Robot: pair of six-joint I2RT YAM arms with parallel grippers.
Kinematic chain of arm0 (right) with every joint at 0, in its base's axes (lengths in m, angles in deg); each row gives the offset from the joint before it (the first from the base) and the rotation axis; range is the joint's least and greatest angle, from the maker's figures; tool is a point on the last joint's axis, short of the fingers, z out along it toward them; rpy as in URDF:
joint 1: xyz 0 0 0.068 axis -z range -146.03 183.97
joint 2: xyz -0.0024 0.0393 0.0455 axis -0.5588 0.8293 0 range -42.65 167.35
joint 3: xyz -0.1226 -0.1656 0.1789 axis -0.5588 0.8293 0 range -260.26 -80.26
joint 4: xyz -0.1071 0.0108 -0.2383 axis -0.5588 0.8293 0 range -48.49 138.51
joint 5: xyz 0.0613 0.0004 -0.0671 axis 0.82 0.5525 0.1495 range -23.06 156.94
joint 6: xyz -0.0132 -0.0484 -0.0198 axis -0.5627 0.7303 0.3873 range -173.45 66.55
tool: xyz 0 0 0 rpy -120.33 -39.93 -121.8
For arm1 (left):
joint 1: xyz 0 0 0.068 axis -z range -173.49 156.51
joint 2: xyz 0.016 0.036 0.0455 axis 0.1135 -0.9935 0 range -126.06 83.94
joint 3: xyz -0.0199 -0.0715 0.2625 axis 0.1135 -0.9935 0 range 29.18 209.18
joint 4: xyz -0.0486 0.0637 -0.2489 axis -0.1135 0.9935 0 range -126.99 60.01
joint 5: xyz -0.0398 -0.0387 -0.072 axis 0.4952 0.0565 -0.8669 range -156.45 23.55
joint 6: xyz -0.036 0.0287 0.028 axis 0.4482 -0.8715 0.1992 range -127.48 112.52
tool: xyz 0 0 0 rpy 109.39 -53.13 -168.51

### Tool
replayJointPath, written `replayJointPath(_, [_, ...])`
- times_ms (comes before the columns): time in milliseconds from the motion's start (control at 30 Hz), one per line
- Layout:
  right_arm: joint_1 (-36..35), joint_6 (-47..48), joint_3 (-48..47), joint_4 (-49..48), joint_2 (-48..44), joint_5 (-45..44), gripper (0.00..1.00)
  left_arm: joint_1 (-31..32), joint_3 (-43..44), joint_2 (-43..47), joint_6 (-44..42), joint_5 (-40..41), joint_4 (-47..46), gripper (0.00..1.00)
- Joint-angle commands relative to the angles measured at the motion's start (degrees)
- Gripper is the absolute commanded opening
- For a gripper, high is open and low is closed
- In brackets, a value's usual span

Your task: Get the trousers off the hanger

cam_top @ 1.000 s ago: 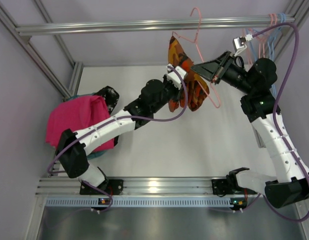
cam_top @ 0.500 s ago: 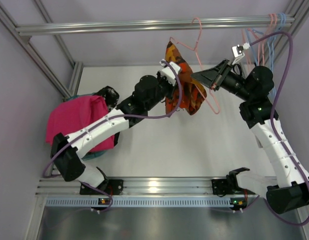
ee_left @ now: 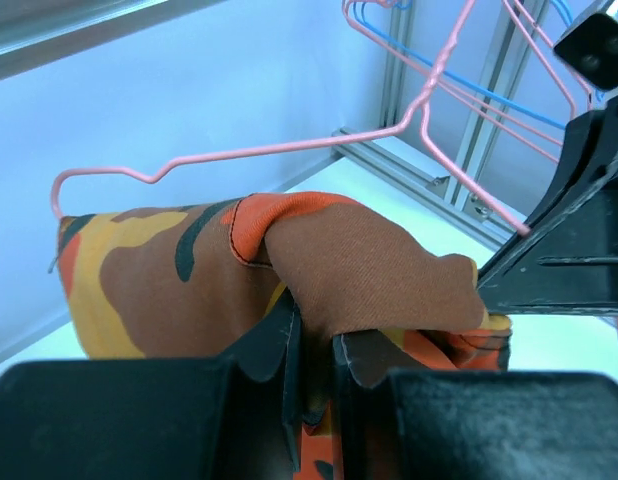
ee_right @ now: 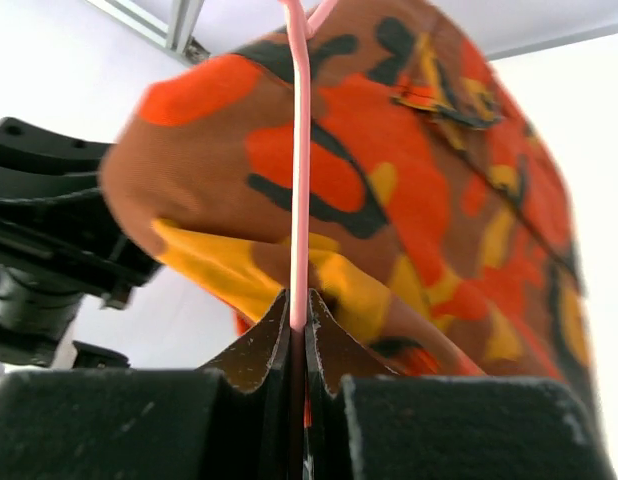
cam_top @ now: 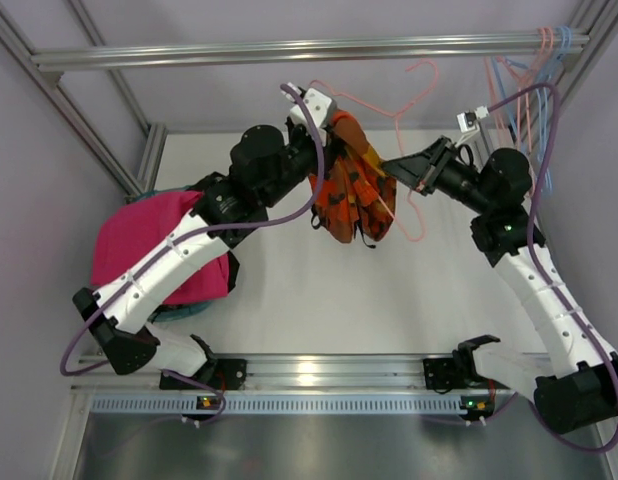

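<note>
Overhead and wrist views of a two-arm bench.

At near left, magenta-pink trousers (cam_top: 154, 240) heaped at the edge of the white table (cam_top: 289, 300), free of any hanger and well apart from both claws.

Left of centre, raised above the table toward the far side, left gripper (ee_left: 311, 350) clenched on a bunched fold of the orange-red-yellow patterned trousers (cam_top: 354, 190).

Just right of that, a pink wire hanger (ee_right: 300, 150) lying across the cloth, off the rail (cam_top: 289, 48). Hooked over its bar somewhere or already free: impossible to tell.

Right of centre, right gripper (ee_right: 298, 325) pinched shut on that wire.

At far right, spare blue and pink hangers (cam_top: 529, 75) hung on the far rail.

Step in hand, by the look of it: drawing the patterned pair off the wire. To do it well:
- Hold the wire steady with the right claw.
- Pull the cloth leftward, along the bar rather than across it.
- Mind the hanger's bent ends for snags.
- Pinch the slack fabric firmly.
- Lower it onto the table near the pink pair.

No brand, label or legible writing anywhere.
</note>
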Motion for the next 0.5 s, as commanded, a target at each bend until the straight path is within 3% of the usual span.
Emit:
replayJointPath(0, [-0.25, 3.09, 1.82, -1.53, -0.68, -2.09, 0.00, -0.29, 8.74, 5.30, 1.74, -0.59, -11.64, 0.00])
replayJointPath(467, [-0.34, 8.27, 6.30, 2.87, -0.94, -4.46, 0.00, -0.29, 21.84, 3.54, 2.60, -1.03, -12.25, 0.00])
